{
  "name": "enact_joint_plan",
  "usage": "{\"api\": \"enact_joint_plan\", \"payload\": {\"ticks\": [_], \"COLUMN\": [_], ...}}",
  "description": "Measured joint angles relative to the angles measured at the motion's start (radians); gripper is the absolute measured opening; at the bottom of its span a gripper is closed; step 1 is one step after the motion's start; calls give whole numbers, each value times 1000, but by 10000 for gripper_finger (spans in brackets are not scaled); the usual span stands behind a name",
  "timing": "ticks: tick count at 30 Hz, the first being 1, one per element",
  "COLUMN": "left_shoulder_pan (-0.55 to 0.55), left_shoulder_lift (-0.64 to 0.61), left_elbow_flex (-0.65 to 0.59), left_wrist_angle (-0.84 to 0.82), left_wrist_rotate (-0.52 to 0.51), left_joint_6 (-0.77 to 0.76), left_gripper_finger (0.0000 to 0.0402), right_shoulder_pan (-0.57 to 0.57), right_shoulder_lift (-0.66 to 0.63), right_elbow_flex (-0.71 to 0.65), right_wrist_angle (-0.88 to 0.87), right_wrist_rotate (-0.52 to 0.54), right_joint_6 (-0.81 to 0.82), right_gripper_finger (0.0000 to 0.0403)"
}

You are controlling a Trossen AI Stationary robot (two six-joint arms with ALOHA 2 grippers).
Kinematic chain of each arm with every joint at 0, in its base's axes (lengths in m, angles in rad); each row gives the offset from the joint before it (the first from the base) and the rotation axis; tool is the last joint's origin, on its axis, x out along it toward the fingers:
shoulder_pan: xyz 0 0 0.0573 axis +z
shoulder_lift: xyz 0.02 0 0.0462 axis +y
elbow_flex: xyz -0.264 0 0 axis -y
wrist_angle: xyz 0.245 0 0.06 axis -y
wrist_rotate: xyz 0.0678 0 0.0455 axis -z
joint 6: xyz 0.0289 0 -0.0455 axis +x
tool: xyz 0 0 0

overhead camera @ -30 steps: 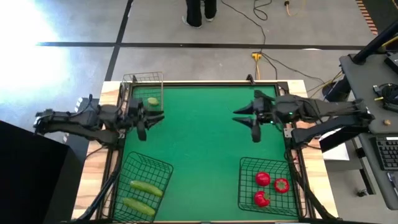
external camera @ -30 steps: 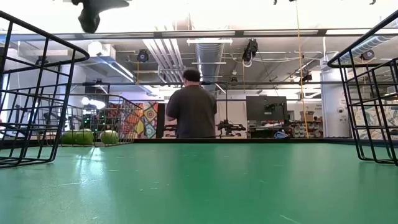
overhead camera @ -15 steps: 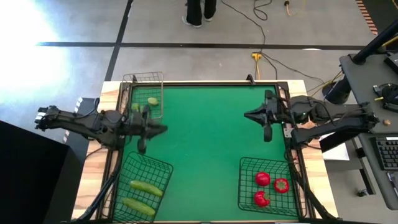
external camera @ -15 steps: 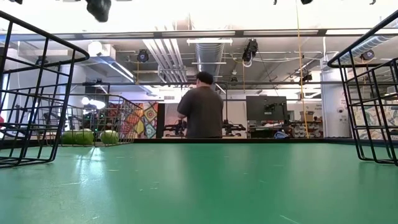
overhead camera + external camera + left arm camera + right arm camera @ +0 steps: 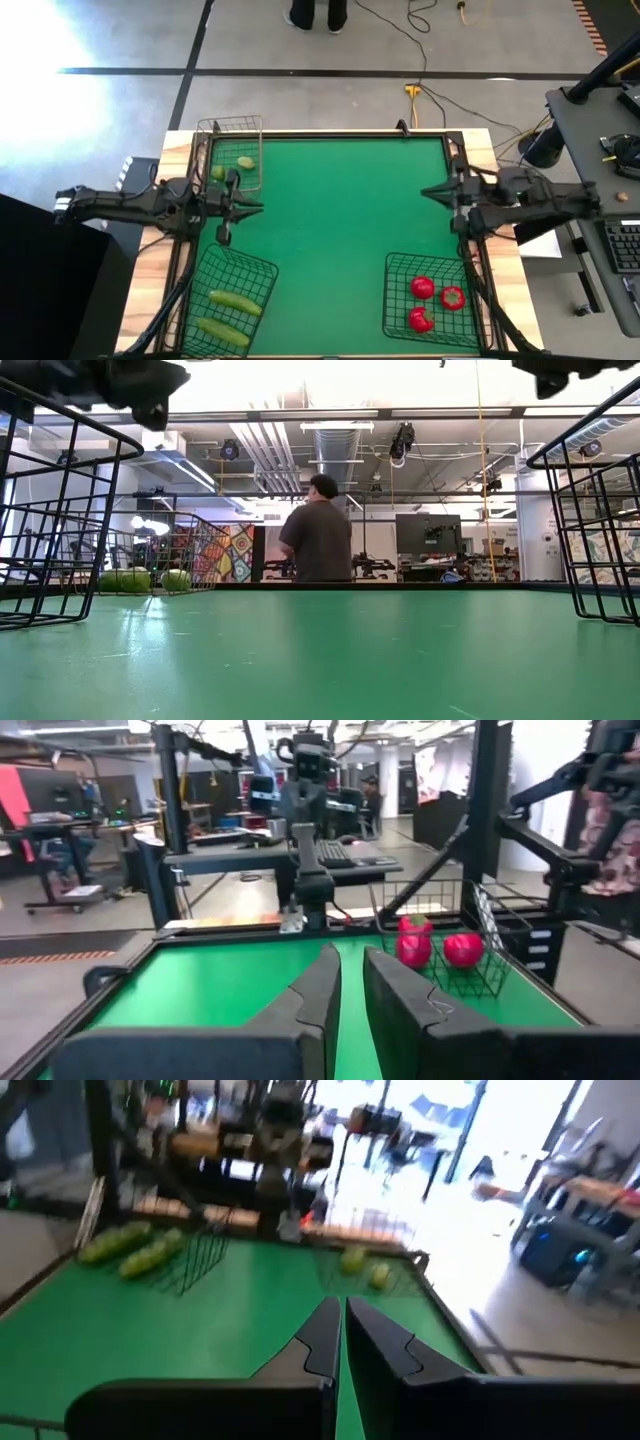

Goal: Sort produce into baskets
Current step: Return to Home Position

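My left gripper (image 5: 256, 207) hovers empty over the table's left side, between the narrow far-left basket (image 5: 230, 128) and the near-left basket (image 5: 262, 270); its fingers (image 5: 350, 990) are shut. My right gripper (image 5: 426, 192) hovers empty at the table's right edge, its fingers (image 5: 342, 1330) shut. Two pale green fruits (image 5: 245, 162) lie in the narrow basket. Two cucumbers (image 5: 235, 301) lie in the near-left basket. Three red pieces (image 5: 422, 288) lie in the near-right basket (image 5: 398, 262).
The green mat (image 5: 335, 215) between the baskets is bare. A raised black frame (image 5: 330, 134) edges the table. A person (image 5: 320, 530) stands beyond the far edge, and a side desk (image 5: 600, 120) stands to the right.
My right gripper has drawn back toward the table's right edge. My left gripper has moved a little toward the near edge, away from the narrow basket. The person beyond the table has shifted. The produce has stayed in place.
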Motion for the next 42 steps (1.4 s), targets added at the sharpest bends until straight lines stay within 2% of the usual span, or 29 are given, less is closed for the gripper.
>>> {"api": "enact_joint_plan", "payload": {"ticks": [3, 7, 12, 20, 25, 27, 30, 32, 35, 37, 42], "left_shoulder_pan": [58, 123, 150, 166, 166, 167, 168, 167, 163, 156, 132], "left_shoulder_lift": [-27, -43, -74, -207, -319, -367, -439, -486, -513, -506, -507], "left_elbow_flex": [-39, -70, -99, -218, -310, -318, -300, -284, -263, -262, -282], "left_wrist_angle": [23, 27, -9, -29, -25, -68, -235, -290, -335, -351, -309], "left_wrist_rotate": [65, 93, 121, 122, 122, 122, 121, 73, -115, -175, -13], "left_joint_6": [1, 0, 25, 53, 53, 54, 53, 56, 106, 137, 247], "left_gripper_finger": [31, 31, 31, 31, 31, 31, 31, 31, 31, 31, 31], "right_shoulder_pan": [0, 0, 0, 0, 0, 0, -3, -3, -3, -2, -2], "right_shoulder_lift": [-91, -202, -293, -296, -297, -297, -293, -295, -294, -288, -272], "right_elbow_flex": [-56, -148, -288, -486, -558, -599, -598, -598, -598, -599, -599], "right_wrist_angle": [3, 51, 235, 511, 554, 621, 592, 590, 590, 590, 577], "right_wrist_rotate": [11, -14, -99, -137, -159, -158, -166, -166, -165, -159, -158], "right_joint_6": [-1, -2, -14, -7, 18, 15, 17, 17, 16, 12, 16], "right_gripper_finger": [13, 13, 13, 13, 13, 13, 13, 13, 13, 13, 13]}}
